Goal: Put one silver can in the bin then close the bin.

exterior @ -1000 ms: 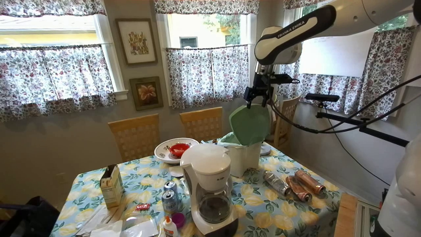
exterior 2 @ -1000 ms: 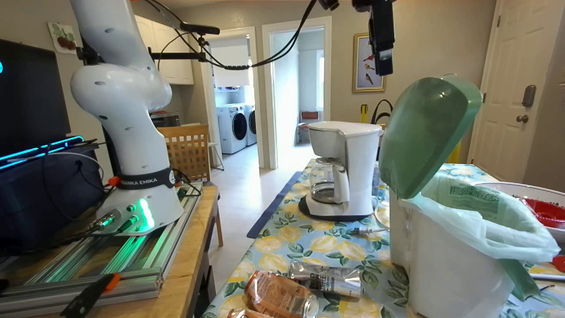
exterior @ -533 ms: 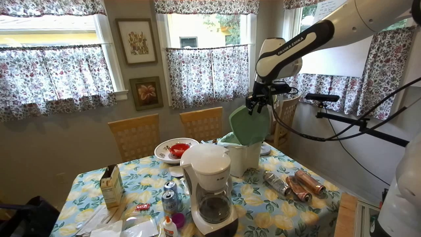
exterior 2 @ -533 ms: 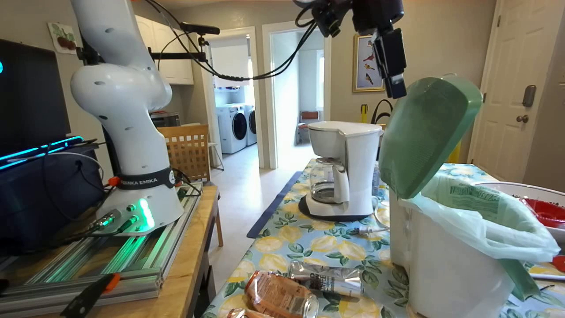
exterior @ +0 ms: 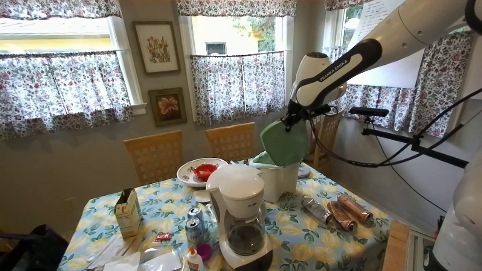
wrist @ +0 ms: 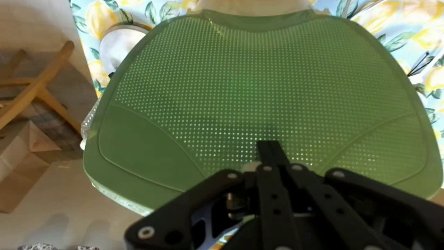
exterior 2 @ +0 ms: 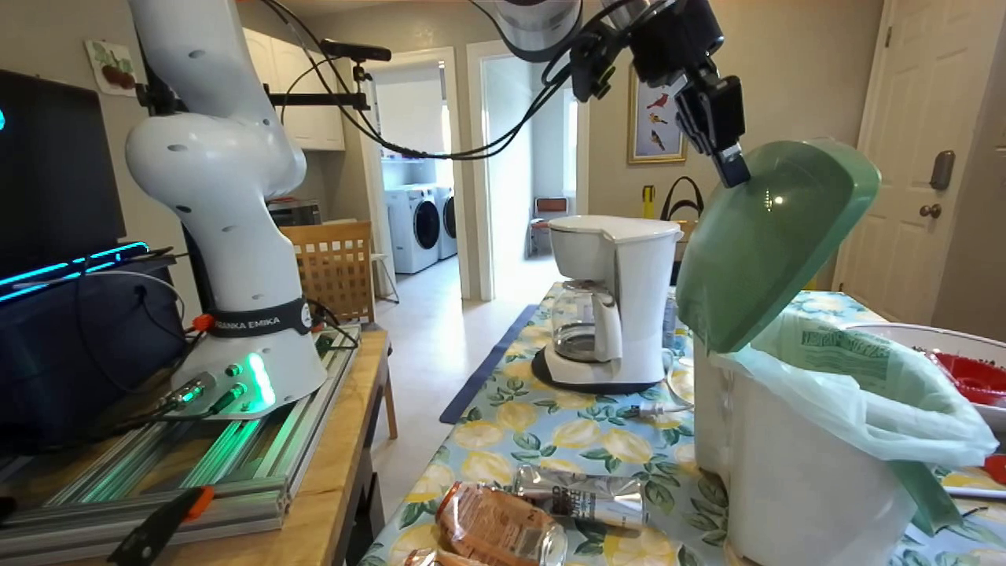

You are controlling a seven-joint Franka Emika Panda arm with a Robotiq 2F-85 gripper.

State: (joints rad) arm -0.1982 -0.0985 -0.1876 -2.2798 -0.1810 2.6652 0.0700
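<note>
In an exterior view, one robot arm (exterior: 406, 34) reaches in from the right over one table (exterior: 301, 241) covered in lemon-print cloth (exterior: 162, 203). Three wooden chairs (exterior: 152, 152) stand beyond it. One white bin (exterior 2: 817, 487) stands toward the far right end, its one green lid (exterior 2: 774, 251) raised and tilted. One white coffee maker (exterior: 239, 188) is left of it and nearer. One white bowl (exterior: 187, 170) sits far, left of the bin. One gripper (wrist: 268, 143), its two fingers (wrist: 265, 159) pressed together, has its tips at the lid's outer face. One carton (exterior: 130, 216) stands at the left. One red bowl (exterior: 203, 176) rests inside the white one. There are five cans: two blue cans (exterior: 194, 231), upright, just left of the coffee maker; two reddish-brown cans (exterior: 354, 208), lying at the right; and one silver can (exterior: 317, 209), lying on the table just beside those two, right of the bin and nearer. Smallest are one glue bottle (exterior: 194, 260) and one red packet (exterior: 163, 236), both toward the near left.
</note>
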